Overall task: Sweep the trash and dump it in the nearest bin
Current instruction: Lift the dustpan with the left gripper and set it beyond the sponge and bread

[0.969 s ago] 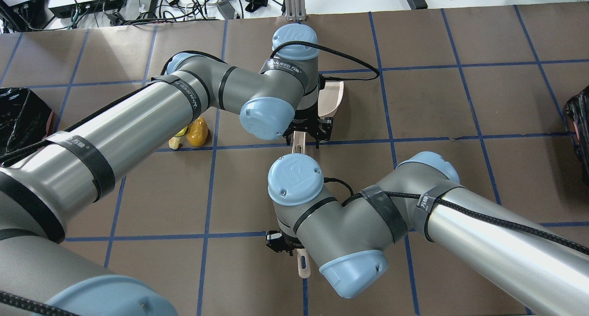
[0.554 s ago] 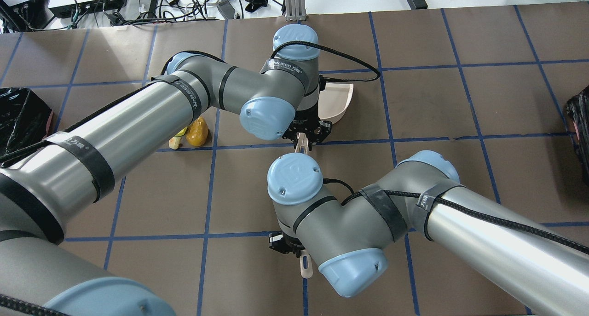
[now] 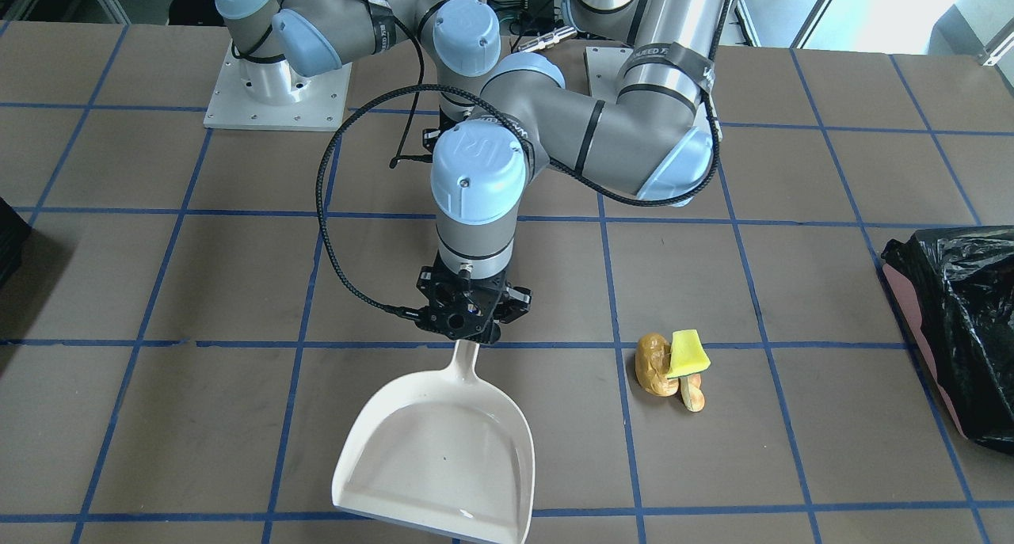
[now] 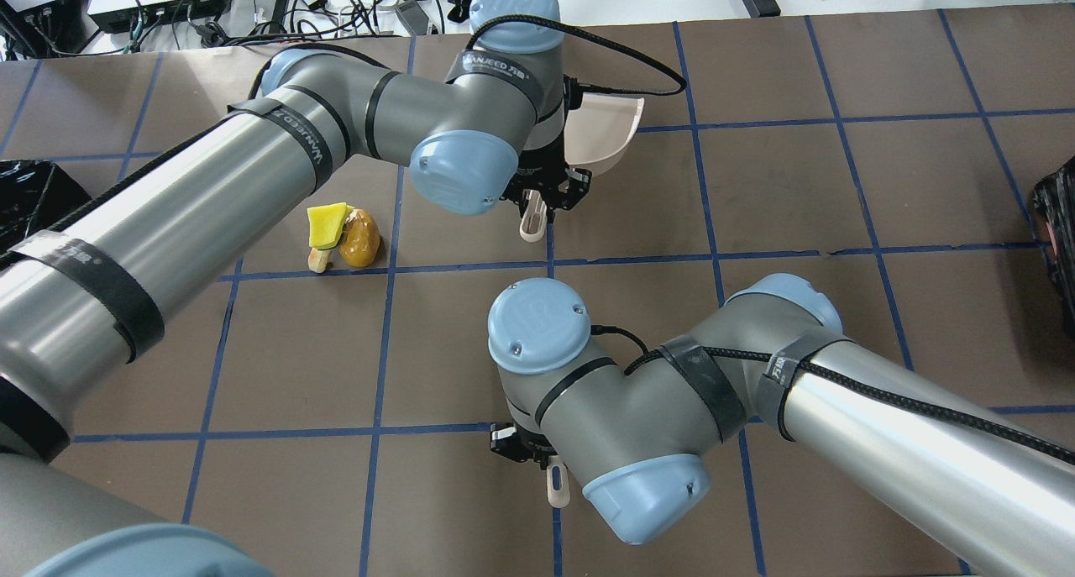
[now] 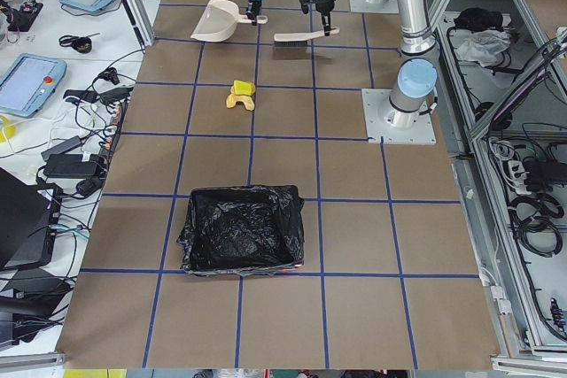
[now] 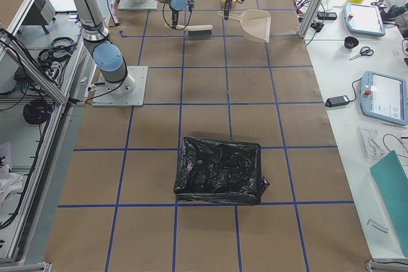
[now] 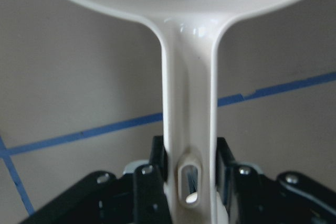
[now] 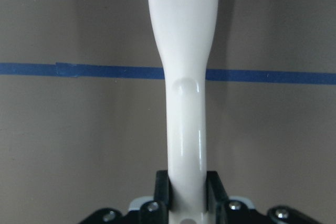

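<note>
The trash is a brown lump, a yellow-green wedge and a small tan slice lying together on the table; it also shows in the front view. My left gripper is shut on the handle of a cream dustpan, to the right of the trash in the overhead view. My right gripper is shut on a white brush handle nearer the robot. The bin, pinkish with a black bag, stands at the table's left end.
The brush hangs under the far arm in the left side view. A second dark container stands at the table's right end. Cables and boxes lie beyond the far edge. Blue tape lines grid the brown table.
My left gripper closed on the dustpan handle and lifted the dustpan a little. The left arm swung off the trash, which now shows whole. The right arm barely moved.
</note>
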Action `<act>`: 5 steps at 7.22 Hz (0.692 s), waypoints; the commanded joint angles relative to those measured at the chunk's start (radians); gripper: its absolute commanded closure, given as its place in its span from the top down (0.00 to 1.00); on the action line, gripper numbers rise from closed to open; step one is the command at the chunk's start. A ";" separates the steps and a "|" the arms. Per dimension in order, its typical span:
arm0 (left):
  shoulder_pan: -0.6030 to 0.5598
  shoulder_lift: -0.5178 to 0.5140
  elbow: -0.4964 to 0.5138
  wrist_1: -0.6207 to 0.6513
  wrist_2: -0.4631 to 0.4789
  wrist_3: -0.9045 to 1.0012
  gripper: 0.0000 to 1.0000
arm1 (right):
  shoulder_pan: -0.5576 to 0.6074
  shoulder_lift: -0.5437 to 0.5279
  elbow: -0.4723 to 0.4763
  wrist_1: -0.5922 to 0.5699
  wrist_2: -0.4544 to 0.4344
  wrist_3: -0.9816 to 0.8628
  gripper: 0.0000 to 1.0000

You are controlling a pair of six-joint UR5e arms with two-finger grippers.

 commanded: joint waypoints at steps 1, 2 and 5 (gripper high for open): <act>0.168 0.047 0.070 -0.077 0.004 0.192 0.00 | 0.000 -0.003 -0.003 0.001 0.001 0.001 0.00; 0.260 0.083 0.091 -0.149 0.004 0.292 0.00 | 0.000 -0.003 -0.003 0.001 -0.001 0.001 0.00; 0.529 0.160 0.101 -0.318 0.010 0.721 0.00 | 0.000 -0.006 -0.018 0.007 0.001 0.006 0.00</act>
